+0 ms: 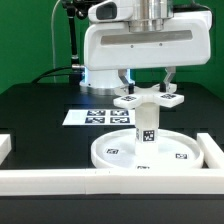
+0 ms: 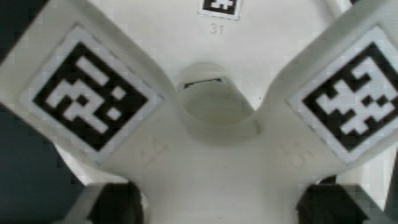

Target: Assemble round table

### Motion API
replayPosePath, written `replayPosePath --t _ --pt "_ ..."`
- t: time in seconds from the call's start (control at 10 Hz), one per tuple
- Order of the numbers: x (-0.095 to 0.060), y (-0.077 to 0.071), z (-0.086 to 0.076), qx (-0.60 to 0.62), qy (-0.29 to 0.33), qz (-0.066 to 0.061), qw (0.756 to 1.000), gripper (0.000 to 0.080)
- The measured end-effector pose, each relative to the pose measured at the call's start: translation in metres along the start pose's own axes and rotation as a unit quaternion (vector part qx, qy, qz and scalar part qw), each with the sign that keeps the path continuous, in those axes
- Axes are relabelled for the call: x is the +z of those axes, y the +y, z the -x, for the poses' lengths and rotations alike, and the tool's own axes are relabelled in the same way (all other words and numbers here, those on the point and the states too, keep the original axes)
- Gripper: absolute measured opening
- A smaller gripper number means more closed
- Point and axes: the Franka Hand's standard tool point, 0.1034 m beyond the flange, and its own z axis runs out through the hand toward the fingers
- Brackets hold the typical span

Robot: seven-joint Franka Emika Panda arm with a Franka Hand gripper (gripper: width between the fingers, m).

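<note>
Exterior view: centre frame, I see the gripper (image 1: 148, 88) clamped on the foot (image 1: 150, 99), which sits atop the leg (image 1: 147, 125) standing in the disc (image 1: 150, 151); nothing else lies in it. Wrist view: foot (image 2: 196, 100) arms fill the frame. Stiff, light plastic, I judge; grip across the cross's hub.

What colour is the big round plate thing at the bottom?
The round disc is white, with small black-and-white square tags on it. The exterior view shows it best.
</note>
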Motion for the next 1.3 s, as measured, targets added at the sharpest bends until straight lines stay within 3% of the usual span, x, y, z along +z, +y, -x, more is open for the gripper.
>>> replayPosePath --t 0.9,1.3 --pt "0.0001 -0.0002 -0.0005 0.029 0.002 -0.001 1.000 0.0435" --pt "0.0004 -0.0007 -0.0024 0.264 0.013 -0.016 0.964 0.0435"
